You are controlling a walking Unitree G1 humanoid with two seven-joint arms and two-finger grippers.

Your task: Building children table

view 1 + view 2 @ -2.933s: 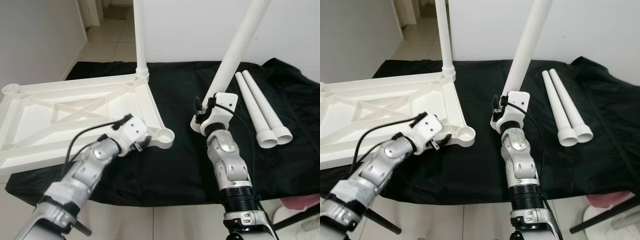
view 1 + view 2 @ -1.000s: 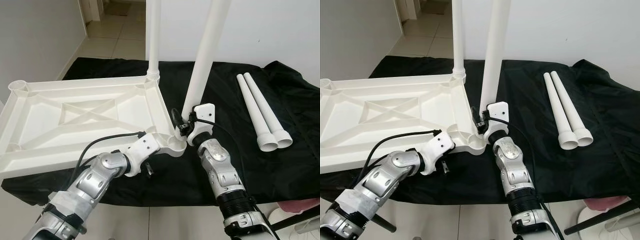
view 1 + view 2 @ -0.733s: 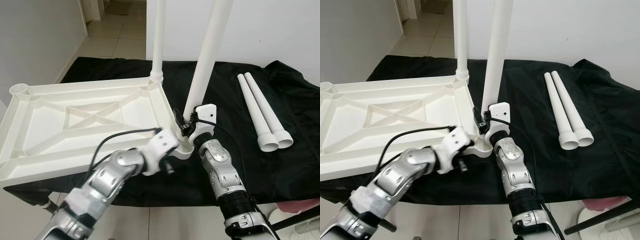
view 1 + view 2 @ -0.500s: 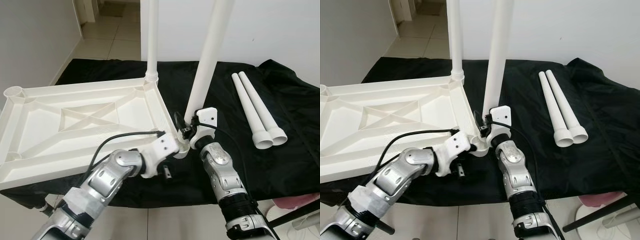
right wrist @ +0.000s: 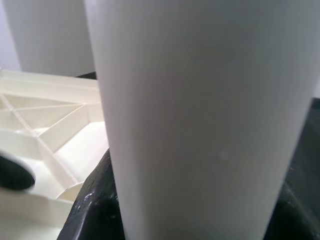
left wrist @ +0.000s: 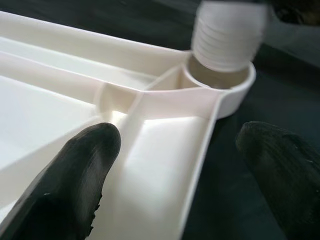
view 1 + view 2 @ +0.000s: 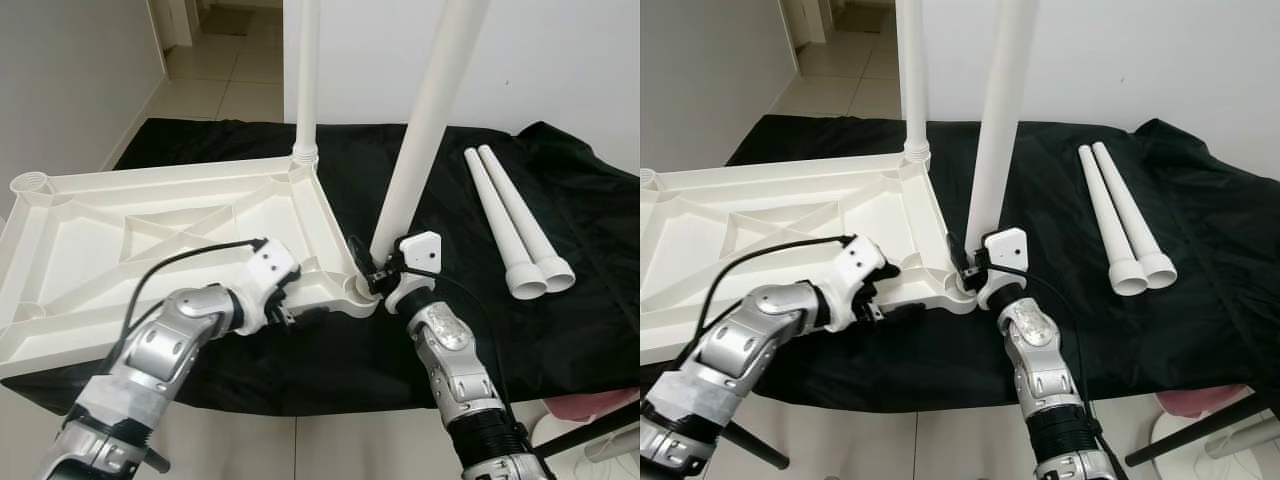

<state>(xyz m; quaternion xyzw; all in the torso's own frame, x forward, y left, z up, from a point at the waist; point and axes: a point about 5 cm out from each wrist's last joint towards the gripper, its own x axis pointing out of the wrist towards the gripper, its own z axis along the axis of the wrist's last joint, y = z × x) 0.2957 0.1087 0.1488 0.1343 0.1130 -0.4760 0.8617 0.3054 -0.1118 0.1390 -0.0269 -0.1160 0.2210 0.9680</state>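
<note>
The white table top (image 7: 150, 240) lies upside down on black cloth. One white leg (image 7: 306, 80) stands screwed into its far right corner. My right gripper (image 7: 385, 275) is shut on a second leg (image 7: 425, 130), tilted slightly right, whose ribbed end (image 6: 227, 37) sits at the near right corner socket (image 6: 220, 85). In the right wrist view that leg (image 5: 200, 100) sits between the black fingers (image 5: 95, 200). My left gripper (image 7: 285, 312) is open and straddles the near rim just left of that socket, one finger (image 6: 75, 175) inside the rim and the other over the cloth.
Two spare white legs (image 7: 515, 225) lie side by side on the black cloth (image 7: 560, 330) at the right. The table top's left end overhangs the cloth's edge. A white wall stands behind, tiled floor to the left, and something pink (image 7: 600, 405) at the lower right.
My left gripper has slid left along the near rim, away from under the corner socket. The held leg leans a little more right with its end at the socket.
</note>
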